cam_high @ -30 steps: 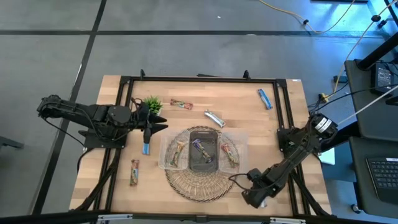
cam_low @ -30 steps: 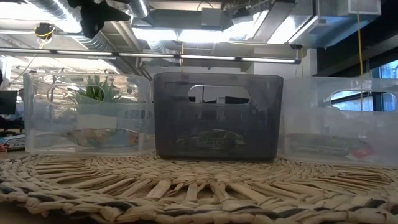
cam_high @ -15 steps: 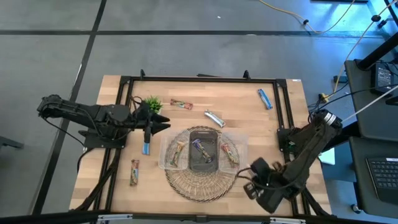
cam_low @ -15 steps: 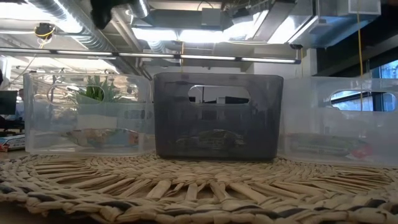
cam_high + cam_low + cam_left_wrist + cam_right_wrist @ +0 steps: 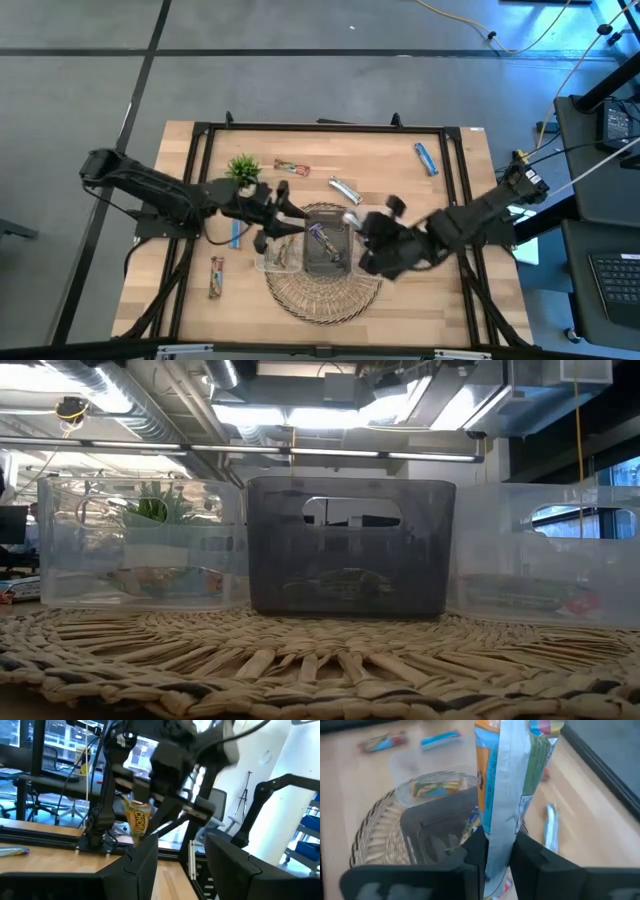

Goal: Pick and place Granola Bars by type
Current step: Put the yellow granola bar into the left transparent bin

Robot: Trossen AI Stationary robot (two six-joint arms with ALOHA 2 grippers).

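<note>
A: Where does it stand?

B: The right claw point(image 5: 496, 851) is clamped on a granola bar point(image 5: 512, 780) with an orange, silver and green wrapper, holding it on end above the bins point(image 5: 283, 262) on the woven mat point(image 5: 320, 298). From above, that arm reaches in from the right, over the right-hand bin.

A: And the left claw point(image 5: 181, 851)?

B: Fingers spread, nothing between them. It hovers by the left bin, facing the right arm across the mat.

A: What else needs sorting?

B: Loose bars lie on the surface point(image 5: 440, 300) — a blue bar point(image 5: 426, 158) far right, a silver bar point(image 5: 344, 189) and a red-brown bar point(image 5: 291, 168) beyond the bins, another blue bar point(image 5: 235, 233) and one more bar point(image 5: 215, 277) on the left. The plant point(image 5: 243, 167) sits far left.

A: Risks?

B: The two arms are close over the bins, so they could collide. The bar is gripped by one end only, so it may swing and land on a bin wall or in the wrong compartment.
</note>
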